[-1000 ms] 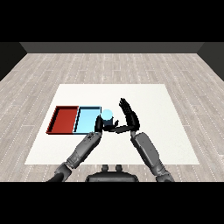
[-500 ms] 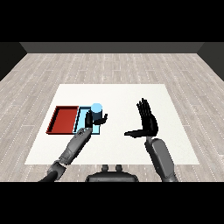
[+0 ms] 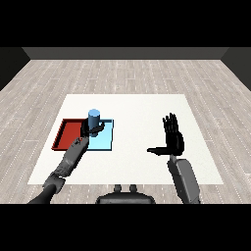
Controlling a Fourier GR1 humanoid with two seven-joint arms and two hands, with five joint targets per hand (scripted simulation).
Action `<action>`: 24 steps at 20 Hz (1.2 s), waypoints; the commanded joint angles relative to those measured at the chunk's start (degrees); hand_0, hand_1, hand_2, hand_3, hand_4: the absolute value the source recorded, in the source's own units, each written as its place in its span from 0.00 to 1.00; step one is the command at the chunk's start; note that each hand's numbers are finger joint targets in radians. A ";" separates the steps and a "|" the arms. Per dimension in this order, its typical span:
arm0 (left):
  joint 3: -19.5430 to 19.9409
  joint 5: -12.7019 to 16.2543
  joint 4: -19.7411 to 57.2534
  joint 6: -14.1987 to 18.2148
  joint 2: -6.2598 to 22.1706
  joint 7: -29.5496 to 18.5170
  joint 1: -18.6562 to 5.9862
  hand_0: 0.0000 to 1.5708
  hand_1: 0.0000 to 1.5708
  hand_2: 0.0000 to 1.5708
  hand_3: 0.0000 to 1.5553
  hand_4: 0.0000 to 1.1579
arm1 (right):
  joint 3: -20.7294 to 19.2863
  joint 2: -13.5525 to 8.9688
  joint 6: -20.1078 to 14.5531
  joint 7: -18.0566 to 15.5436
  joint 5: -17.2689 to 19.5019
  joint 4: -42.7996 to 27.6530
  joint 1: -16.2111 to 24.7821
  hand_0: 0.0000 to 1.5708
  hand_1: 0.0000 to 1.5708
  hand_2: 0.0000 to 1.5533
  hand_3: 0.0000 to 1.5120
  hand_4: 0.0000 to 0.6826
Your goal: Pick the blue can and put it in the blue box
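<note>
One can [image 3: 93,117], two trays, two hands: the left hand [image 3: 90,130] is gripping the can over the trays.

The left hand's fingers are curling round the lower part of the blue can, which is standing upright with its top showing above them, at about 12 o'clock from the hand. Hand and can are sitting over the left edge of the blue tray [image 3: 106,139], right by the seam where it is touching the red tray [image 3: 66,133] at 9 o'clock; whether the can is resting on the tray floor cannot be told. Well apart, at 3 o'clock, the right hand [image 3: 173,138] is hovering with fingers straight and thumb sticking out, holding nothing. Everything is lying on a white table [image 3: 142,110], with a grey plank floor [image 3: 127,73] running around it and a dark wall beyond.
</note>
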 commanded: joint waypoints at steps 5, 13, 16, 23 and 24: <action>1.37 -3.92 23.16 -2.99 -0.96 2.48 -9.87 1.00 1.00 1.00 0.95 0.89 | -1.85 2.28 1.66 -3.28 -0.90 8.37 -2.78 0.00 0.00 0.00 0.00 0.00; 5.23 -2.73 33.73 0.31 -6.72 0.64 -10.28 0.78 0.78 0.75 0.73 0.79 | -5.20 1.67 2.29 -4.09 -1.97 11.76 -2.63 0.00 0.00 0.00 0.00 0.00; 9.28 1.24 33.32 -2.07 -6.39 -0.34 -7.22 0.51 0.51 0.57 0.73 0.65 | -6.01 1.27 3.98 -2.47 -4.55 10.67 -2.59 0.00 0.00 0.00 0.00 0.00; 3.74 -5.56 38.29 3.33 -6.51 7.64 -12.65 0.00 0.00 0.00 0.00 0.00 | -7.42 -0.72 6.42 -2.38 -5.23 8.27 -1.83 0.00 0.00 0.00 0.00 0.00; 5.14 -4.24 36.92 1.87 -4.43 3.64 -10.29 0.00 0.00 0.00 0.00 0.00 | -6.34 0.99 3.37 -1.28 -3.61 9.02 -5.27 0.00 0.00 0.00 0.00 0.00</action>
